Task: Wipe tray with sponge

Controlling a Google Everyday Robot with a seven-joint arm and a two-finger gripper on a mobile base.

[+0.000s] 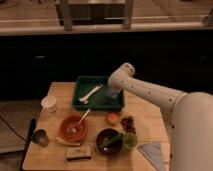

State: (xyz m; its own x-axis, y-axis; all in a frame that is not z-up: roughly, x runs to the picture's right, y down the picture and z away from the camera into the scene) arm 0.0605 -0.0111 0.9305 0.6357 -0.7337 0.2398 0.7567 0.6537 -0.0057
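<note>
Down at the right end of the tray (91,103), the gripper (113,92) hung inside its rim, against the sponge (109,95) there; whether it gripped could not be told.

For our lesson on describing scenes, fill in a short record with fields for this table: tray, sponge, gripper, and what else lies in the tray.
tray: dark green, on far side of table
sponge: pale block at the gripper's tip, over tray's right side
gripper: pointing down into tray's right side
also in tray: white utensil, left of centre
</note>
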